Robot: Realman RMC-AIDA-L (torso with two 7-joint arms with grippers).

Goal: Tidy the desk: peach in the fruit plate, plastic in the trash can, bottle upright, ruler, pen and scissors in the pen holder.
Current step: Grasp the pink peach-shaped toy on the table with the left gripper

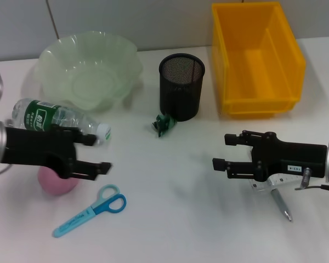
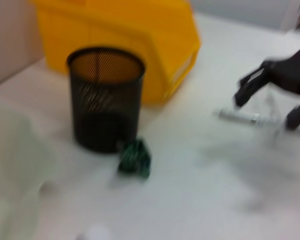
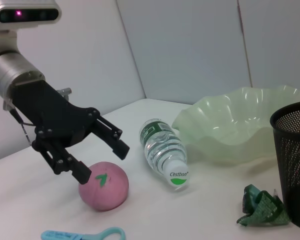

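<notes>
Hovering just above the pink peach [image 1: 56, 181], the left gripper [image 1: 93, 153] had its fingers spread wide and held nothing, a pose that looked like the start of a grasp on the fruit, since the peach sat directly beneath the palm. On a clock face laid over the head view, the peach lay at about eight o'clock, the pale green fruit plate [image 1: 89, 68] at eleven, and the fallen water bottle [image 1: 57, 119] between them, on its side with its cap pointing toward the centre. The blue scissors [image 1: 90, 210] rested at seven o'clock, near the peach. The mesh pen holder [image 1: 181, 86] stood at twelve with the crumpled green plastic [image 1: 165, 124] touching or just beside its base, and the yellow trash can [image 1: 257, 57] at one o'clock. The right gripper [image 1: 223, 151], also wide and empty, waited at four o'clock over the ruler [image 1: 270, 183] and pen [image 1: 281, 205], probably staged for those.
</notes>
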